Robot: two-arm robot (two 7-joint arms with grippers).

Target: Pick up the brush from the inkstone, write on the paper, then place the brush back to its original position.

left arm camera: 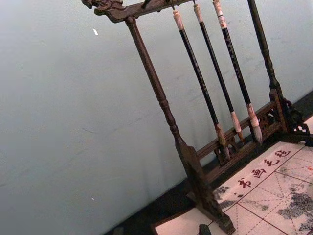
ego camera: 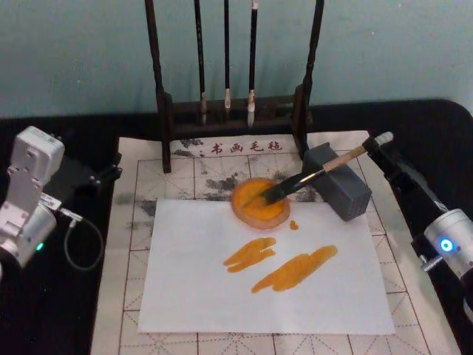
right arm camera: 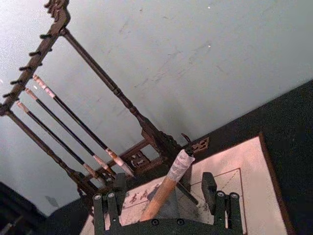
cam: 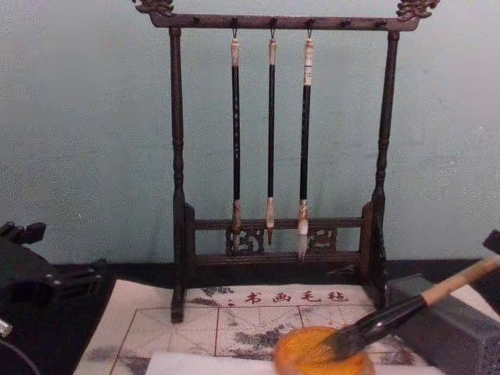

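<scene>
The brush (ego camera: 310, 177) lay right of centre in the head view, bristles in the orange dish (ego camera: 259, 205), handle propped across the grey block (ego camera: 341, 191). The right pincer (ego camera: 382, 140) stood at the handle's upper end, its fingers (right arm camera: 119, 188) apart on either side of the wood, not clamped. The paper (ego camera: 207, 296) lay on the mat (ego camera: 133, 222), bearing two orange strokes (ego camera: 292, 268) near its middle. The left pincer (ego camera: 111, 174) sat at the left edge, over the black tabletop (ego camera: 81, 126); its fingers were apart.
</scene>
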